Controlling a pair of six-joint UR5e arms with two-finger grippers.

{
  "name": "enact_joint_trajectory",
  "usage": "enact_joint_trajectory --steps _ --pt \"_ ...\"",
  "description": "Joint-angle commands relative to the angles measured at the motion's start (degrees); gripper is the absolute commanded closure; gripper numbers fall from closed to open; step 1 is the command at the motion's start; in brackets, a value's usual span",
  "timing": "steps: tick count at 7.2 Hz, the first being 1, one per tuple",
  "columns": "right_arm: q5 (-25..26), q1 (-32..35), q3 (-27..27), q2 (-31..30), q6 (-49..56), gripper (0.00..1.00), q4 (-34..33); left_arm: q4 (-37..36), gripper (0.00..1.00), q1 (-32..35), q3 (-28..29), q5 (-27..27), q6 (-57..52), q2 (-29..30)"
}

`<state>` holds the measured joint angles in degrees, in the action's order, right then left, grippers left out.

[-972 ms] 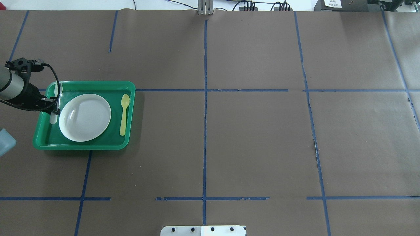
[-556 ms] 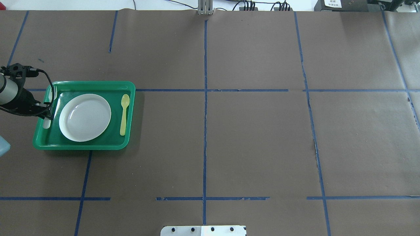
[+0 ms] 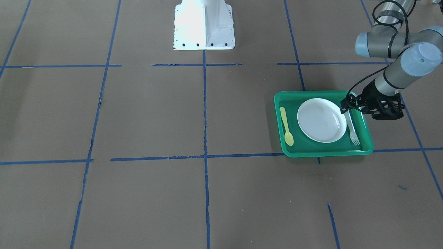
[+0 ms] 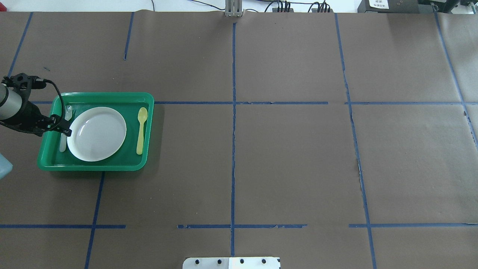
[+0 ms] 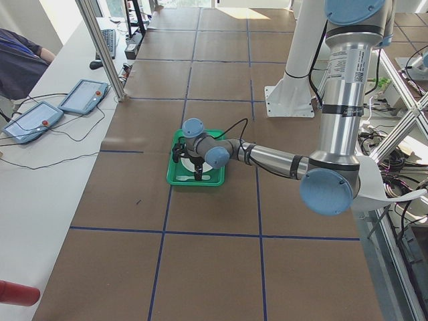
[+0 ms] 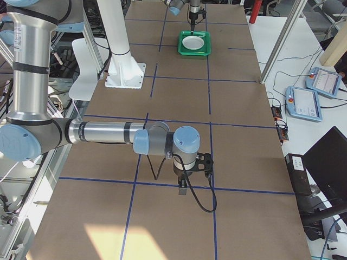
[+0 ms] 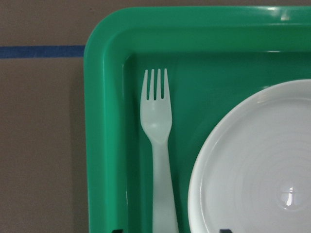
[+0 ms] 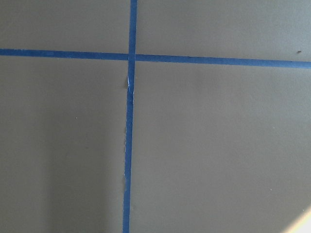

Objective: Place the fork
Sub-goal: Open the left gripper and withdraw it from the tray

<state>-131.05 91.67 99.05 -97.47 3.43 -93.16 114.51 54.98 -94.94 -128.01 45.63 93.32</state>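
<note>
Bench (image 4: 291, 157) fills my screens, brown paper crossed with blue tape lines, and the green tray (image 4: 112, 98) on the robot's left part of it is my reference for everything else.

The white plate (image 4: 97, 133) sits in the middle of the tray floor and takes up most of it.

The left gripper (image 4: 64, 129) hangs over the tray's left strip, above the gap between the tray's left wall and the plate. On the left wrist feed I see its two fingertips (image 7: 116, 230) only as dark slivers at the bottom edge. They stand wide apart with the handle between them, touching neither, so the gripper is spread and holds nothing.

The right gripper (image 6: 184, 187) points down at bare paper well apart from the tray, towards the other end of the bench. I only get it in the side camera, so I cannot tell how its jaws stand.

The yellow spoon (image 4: 141, 130) lies flat inside the tray along its right wall, bowl toward the tray's far rim.

The fork (image 7: 158, 145) lies flat on the tray floor along its left wall. Its tines point to the far rim and its handle runs just beside the plate's edge.
</note>
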Motion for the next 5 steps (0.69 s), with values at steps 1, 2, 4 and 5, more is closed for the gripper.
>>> enact_joint_trajectory --steps 1,2,4,5 --pt "0.0 0.0 0.0 0.0 0.0 0.0 0.0 -0.86 0.0 4.66 -0.51 -0.22 -1.76 -0.59" --pt "0.0 0.0 0.0 0.0 0.0 0.0 0.0 -1.82 0.0 7.22 -0.51 -0.83 -8.22 -2.07" --pt "0.0 0.0 0.0 0.0 0.0 0.0 0.0 -10.92 0.0 16.08 -1.38 -4.7 -24.91 -3.58" --pt "0.0 0.0 0.0 0.0 0.0 0.0 0.0 -17.15 0.0 20.21 -2.44 -4.7 -33.33 -4.11"
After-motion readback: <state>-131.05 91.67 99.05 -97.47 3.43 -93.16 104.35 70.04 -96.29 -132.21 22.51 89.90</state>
